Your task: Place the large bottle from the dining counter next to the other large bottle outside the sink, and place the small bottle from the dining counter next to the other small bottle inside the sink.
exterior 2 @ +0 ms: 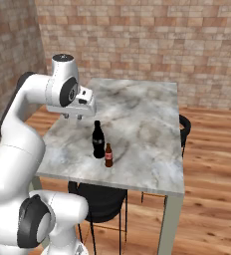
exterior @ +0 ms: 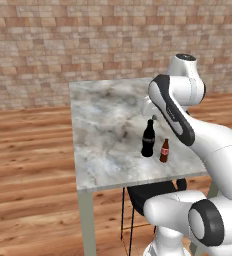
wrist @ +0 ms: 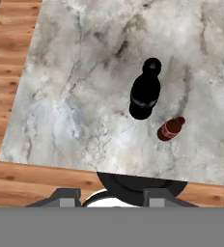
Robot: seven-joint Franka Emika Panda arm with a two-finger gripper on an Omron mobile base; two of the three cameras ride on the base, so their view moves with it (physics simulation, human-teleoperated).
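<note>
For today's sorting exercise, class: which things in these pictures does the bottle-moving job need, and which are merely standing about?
Belongs to the job:
- tall black cola bottle
- short brown bottle
- marbled dining counter on which both stand
- claw, above the counter, holding nothing

Just standing about:
- black chair tucked under the counter
- second black chair at the far side

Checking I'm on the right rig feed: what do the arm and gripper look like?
A glossy white arm of rounded segments with black joint bands and caps. The gripper is a boxy white hand with two short dark fingers. No cables are visible.
</note>
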